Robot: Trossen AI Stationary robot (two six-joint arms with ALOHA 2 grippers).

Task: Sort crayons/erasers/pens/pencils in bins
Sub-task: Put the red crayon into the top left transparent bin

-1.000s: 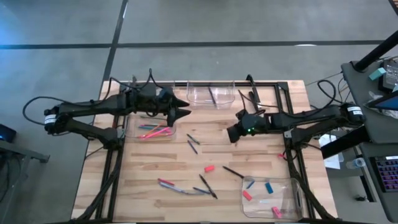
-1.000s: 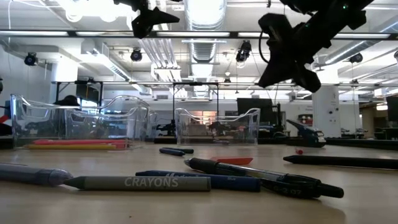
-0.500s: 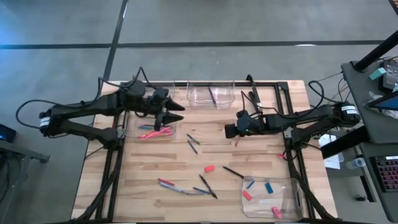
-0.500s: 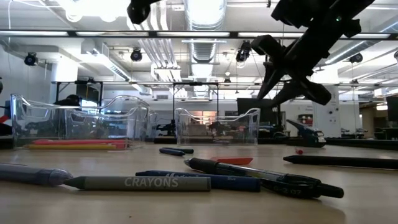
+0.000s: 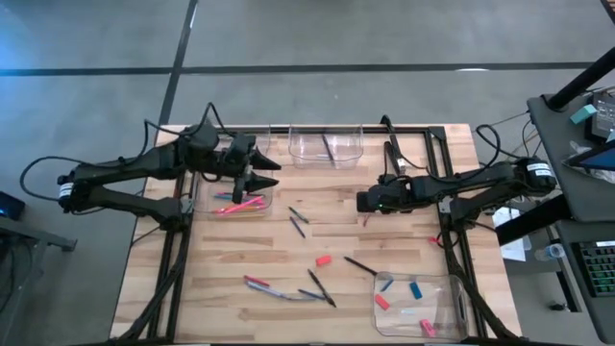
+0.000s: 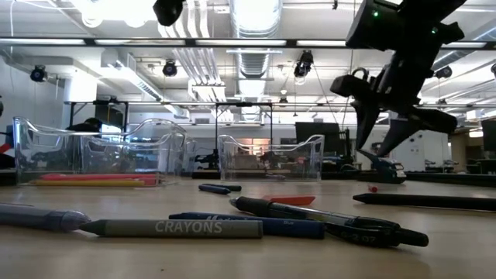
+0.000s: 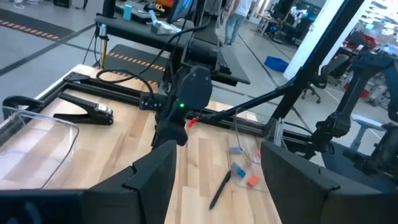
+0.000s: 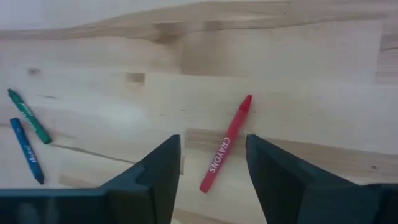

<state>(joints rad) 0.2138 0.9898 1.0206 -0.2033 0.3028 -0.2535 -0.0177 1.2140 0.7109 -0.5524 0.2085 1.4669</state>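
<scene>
The bins (image 5: 327,146) sat at the table's edges. The right gripper (image 8: 210,163) hung open-jawed over a red crayon (image 8: 226,144) lying mid-table, apparently lining up the pick; next, descend and close. Left gripper (image 5: 261,175) waited open.

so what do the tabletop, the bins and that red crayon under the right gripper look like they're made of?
Tabletop: looks like pale wood butcher block, matte; grain and joined strips show.
Bins: seemingly clear glossy plastic; the table shows through the walls, highlights on the rims.
Red crayon: probably wax in a red paper wrapper printed CRAYONS, bare tip showing. The open right gripper hangs just above it.
</scene>
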